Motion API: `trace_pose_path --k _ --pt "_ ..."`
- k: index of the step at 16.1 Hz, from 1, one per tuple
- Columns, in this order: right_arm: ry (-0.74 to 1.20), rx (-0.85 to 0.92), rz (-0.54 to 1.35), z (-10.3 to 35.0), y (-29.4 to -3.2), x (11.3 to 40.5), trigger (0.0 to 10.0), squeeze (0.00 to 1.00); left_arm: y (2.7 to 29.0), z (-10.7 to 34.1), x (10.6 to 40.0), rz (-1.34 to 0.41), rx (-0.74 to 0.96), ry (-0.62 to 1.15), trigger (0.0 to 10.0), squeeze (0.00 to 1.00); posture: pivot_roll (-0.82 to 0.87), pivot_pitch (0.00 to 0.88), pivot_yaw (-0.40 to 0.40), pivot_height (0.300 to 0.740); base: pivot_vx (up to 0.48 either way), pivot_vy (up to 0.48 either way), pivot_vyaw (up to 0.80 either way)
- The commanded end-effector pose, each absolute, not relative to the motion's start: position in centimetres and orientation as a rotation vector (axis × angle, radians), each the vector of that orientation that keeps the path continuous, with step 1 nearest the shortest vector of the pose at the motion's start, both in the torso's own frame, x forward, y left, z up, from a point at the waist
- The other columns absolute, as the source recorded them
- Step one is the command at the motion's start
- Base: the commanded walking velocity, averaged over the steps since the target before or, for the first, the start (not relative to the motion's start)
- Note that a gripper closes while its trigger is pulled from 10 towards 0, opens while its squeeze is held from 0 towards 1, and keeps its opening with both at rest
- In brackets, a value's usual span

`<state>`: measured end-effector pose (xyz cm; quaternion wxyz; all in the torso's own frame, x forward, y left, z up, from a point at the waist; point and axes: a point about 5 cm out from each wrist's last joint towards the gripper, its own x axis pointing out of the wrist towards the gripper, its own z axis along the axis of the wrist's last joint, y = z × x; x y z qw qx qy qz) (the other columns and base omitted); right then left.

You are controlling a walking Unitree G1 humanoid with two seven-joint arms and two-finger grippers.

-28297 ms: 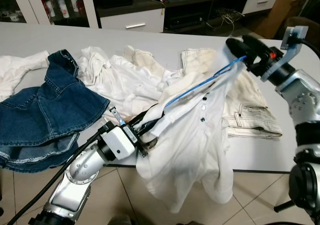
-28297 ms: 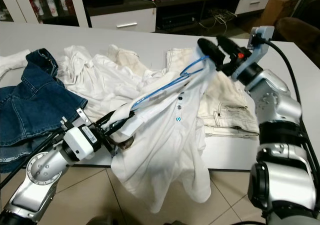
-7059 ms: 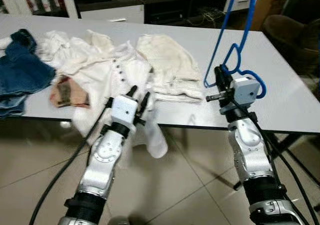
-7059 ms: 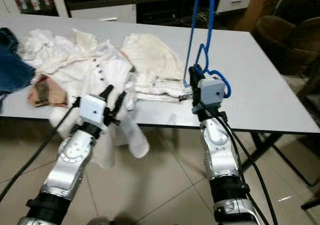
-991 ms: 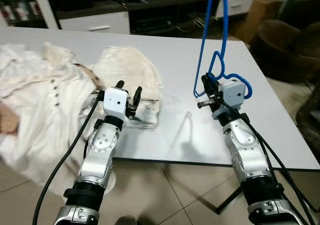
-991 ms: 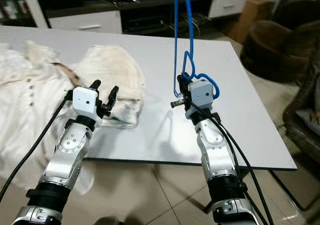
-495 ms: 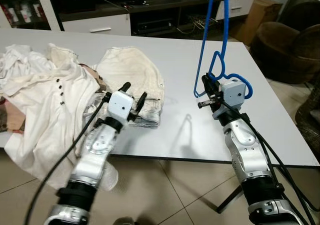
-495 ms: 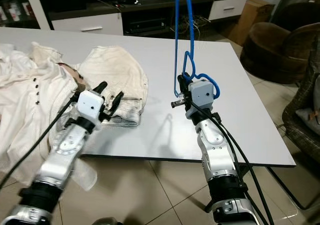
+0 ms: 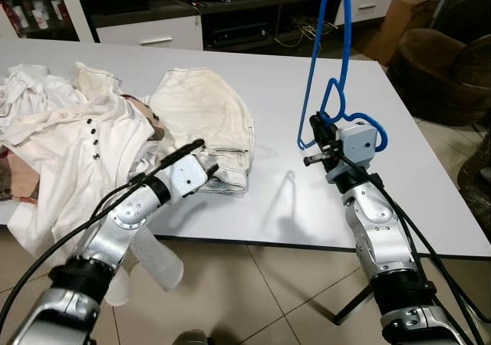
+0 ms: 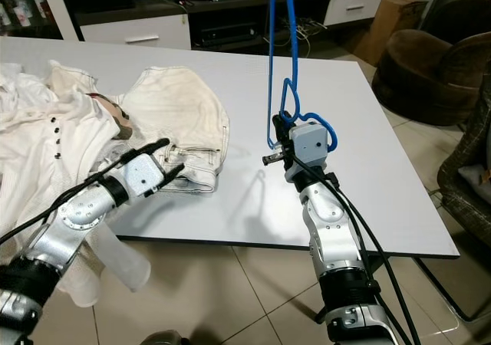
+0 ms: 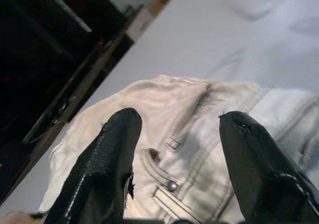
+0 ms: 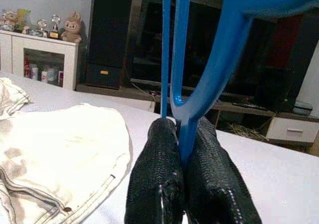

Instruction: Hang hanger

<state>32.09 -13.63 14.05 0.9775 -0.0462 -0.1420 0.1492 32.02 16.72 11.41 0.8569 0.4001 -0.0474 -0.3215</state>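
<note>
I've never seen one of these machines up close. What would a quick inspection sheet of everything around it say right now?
Surface: white table, right half bare, clothes on its left half.
Job's things: blue hanger, held upright, reaching above the frame, no garment on it.
Clutter: cream shorts lying flat; white buttoned shirt draped over the table's front edge; more white clothes heaped behind it.
Hands: right hand shut on the hanger; left hand open, over the shorts' waistband.
Cables: black cables run along both arms.
Surroundings: dark media cabinet behind the table, brown armchair to the right, tiled floor.
</note>
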Motion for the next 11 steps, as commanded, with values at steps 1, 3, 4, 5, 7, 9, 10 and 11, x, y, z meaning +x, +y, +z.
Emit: trace_pose_path --k 1,3,4,5,7,9,10,11 --pt "-0.301 -0.09 0.292 14.4 -13.8 32.0 10.0 0.0 16.7 11.2 32.1 -0.727 0.919 -0.079 10.0 0.0 0.14 0.0 -0.01 0.74 0.0 0.0 0.0" --pt "-0.301 -0.09 0.287 14.4 -13.9 31.9 10.0 0.0 17.0 10.6 32.0 -0.8 0.944 -0.038 10.0 0.0 0.14 0.0 -0.008 0.74 0.0 0.0 0.0" --pt "-0.301 -0.09 0.286 14.4 -14.0 31.9 10.0 0.0 17.0 10.5 31.9 -0.822 0.944 -0.032 10.0 0.0 0.13 0.0 -0.006 0.74 0.0 0.0 0.0" --pt "-0.303 -0.093 0.284 14.4 -14.1 31.8 10.0 0.0 17.1 10.3 31.6 -0.88 0.957 -0.013 10.0 0.0 0.13 0.0 -0.006 0.74 0.0 0.0 0.0" --pt "-0.305 -0.094 0.285 14.5 -14.2 31.8 10.0 0.0 17.4 10.0 31.6 -0.899 0.981 0.008 10.0 0.0 0.13 0.0 -0.006 0.74 0.0 0.0 0.0" --pt "-0.307 -0.096 0.289 14.6 -14.1 31.8 10.0 0.0 17.7 9.8 32.2 -0.867 1.013 0.025 10.0 0.0 0.13 0.0 -0.007 0.74 0.0 0.0 0.0" --pt "-0.31 -0.097 0.291 14.7 -14.1 31.8 10.0 0.0 17.6 9.8 32.4 -0.852 1.003 0.027 10.0 0.0 0.13 0.0 -0.007 0.74 0.0 0.0 0.0" --pt "-0.312 -0.097 0.293 14.7 -14.0 31.8 10.0 0.0 17.3 9.9 32.7 -0.834 1.001 0.023 10.0 0.0 0.13 0.0 -0.006 0.74 0.0 0.0 0.0"
